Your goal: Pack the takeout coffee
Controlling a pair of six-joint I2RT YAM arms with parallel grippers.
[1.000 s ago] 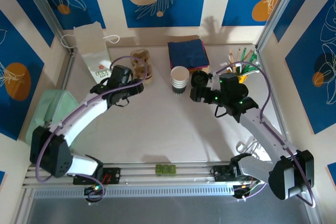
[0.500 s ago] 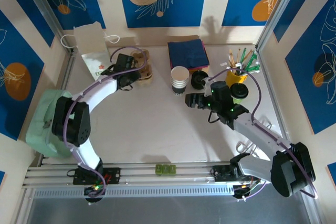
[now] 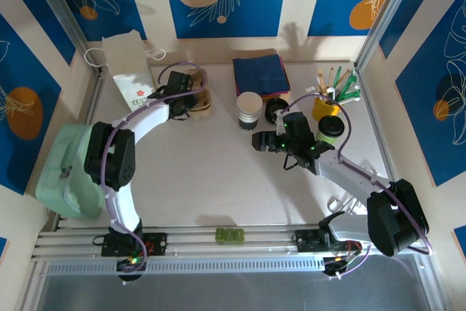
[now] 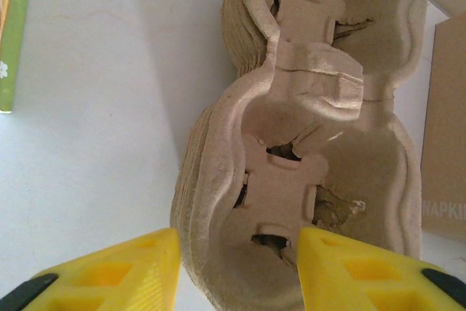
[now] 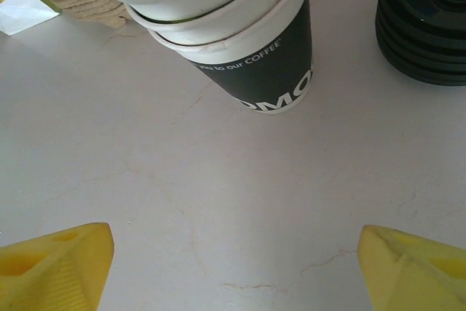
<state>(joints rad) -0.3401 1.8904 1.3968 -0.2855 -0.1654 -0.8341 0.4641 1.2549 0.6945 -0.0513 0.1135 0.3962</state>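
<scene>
The takeout coffee is a single lidded cup at the right, by the yellow holder. A stack of white paper cups (image 3: pixel 249 111) with a dark base (image 5: pixel 269 71) stands mid-table. My right gripper (image 3: pixel 260 140) sits just in front of it, open wide, with bare table between its fingers (image 5: pixel 58 264). A stack of brown pulp cup carriers (image 3: pixel 195 92) lies at the back left. My left gripper (image 4: pixel 237 267) straddles the near end of the top carrier (image 4: pixel 306 143). One yellow finger (image 4: pixel 116 271) is outside the wall, the other inside the well. The jaws are open and narrowing around it.
A pile of black lids (image 3: pixel 275 111) stands right of the cups. Dark blue napkins (image 3: pixel 261 74) lie behind. A white paper bag (image 3: pixel 129 71) stands at the back left, a yellow holder with stirrers (image 3: pixel 328 103) at the right, and a pale green bag (image 3: pixel 69 169) at the left edge.
My left arm reached back to the carrier stack and its jaws have narrowed around the carrier's end. My right gripper came down a little in front of the cup stack.
</scene>
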